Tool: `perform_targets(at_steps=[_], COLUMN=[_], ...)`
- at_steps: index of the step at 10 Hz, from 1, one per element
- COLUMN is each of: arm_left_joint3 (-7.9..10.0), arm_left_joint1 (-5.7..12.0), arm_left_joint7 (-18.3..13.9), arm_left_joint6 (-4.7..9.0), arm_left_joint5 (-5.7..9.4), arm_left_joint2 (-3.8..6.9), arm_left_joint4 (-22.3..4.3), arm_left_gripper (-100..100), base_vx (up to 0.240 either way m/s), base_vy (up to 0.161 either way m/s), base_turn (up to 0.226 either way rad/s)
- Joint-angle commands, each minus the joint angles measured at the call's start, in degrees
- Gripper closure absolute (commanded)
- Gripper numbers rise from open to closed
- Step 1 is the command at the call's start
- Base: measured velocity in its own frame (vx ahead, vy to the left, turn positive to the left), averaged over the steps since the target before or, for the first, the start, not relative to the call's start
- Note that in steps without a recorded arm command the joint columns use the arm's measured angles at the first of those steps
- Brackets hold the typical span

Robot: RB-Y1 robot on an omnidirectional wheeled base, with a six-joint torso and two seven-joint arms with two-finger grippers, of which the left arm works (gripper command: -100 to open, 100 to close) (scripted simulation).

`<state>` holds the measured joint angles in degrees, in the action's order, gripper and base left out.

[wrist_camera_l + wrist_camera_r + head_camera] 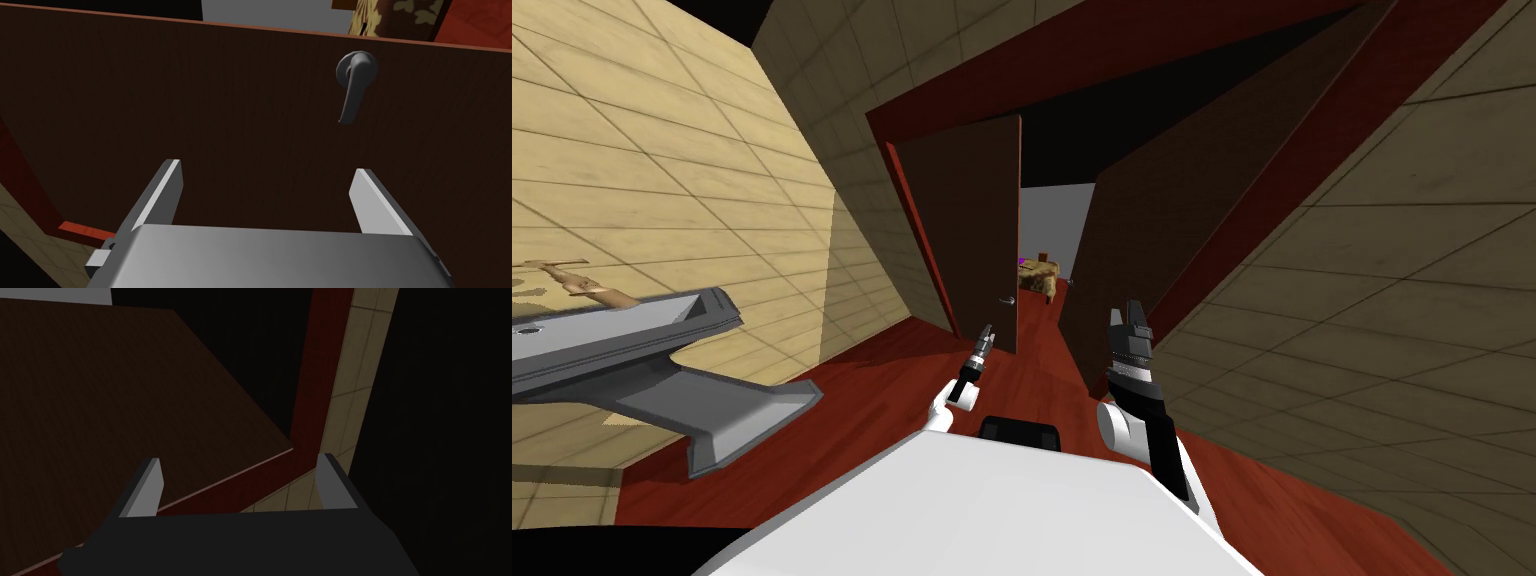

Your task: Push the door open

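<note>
A dark brown double door stands in a red frame (907, 215). Its left leaf (967, 220) is swung partly inward, and a grey lever handle (352, 85) sits near its free edge. My left gripper (986, 338) is open, close to that leaf's face (200, 100), just short of the handle and to its side, with nothing between the fingers. The right leaf (1152, 240) also stands ajar. My right gripper (1130, 318) is open and faces this leaf's dark panel (100, 403) near its hinge-side frame (320, 363).
A grey basin unit (622, 340) with a tan tap (582, 283) juts from the tiled wall at the left. Through the gap between the leaves I see a patterned piece of furniture (1039, 277) on red floor (892, 360). A black area lies above the doorway.
</note>
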<state>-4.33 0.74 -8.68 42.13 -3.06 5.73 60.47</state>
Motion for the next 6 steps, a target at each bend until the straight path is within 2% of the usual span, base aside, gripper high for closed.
perform_targets(at_steps=[1,6], arm_left_joint3=[-0.09,-0.27], arm_left_joint1=[1.02,4.23], arm_left_joint7=[-0.1,-0.2], arm_left_joint6=[0.36,1.98], arm_left_joint5=[-0.08,-0.29], arm_left_joint2=[0.03,-0.02], arm_left_joint4=[-2.5,-10.3], arm_left_gripper=[-100,-100], base_vx=[0.090,0.088], base_vy=[0.078,0.067], base_turn=[-0.042,-0.036])
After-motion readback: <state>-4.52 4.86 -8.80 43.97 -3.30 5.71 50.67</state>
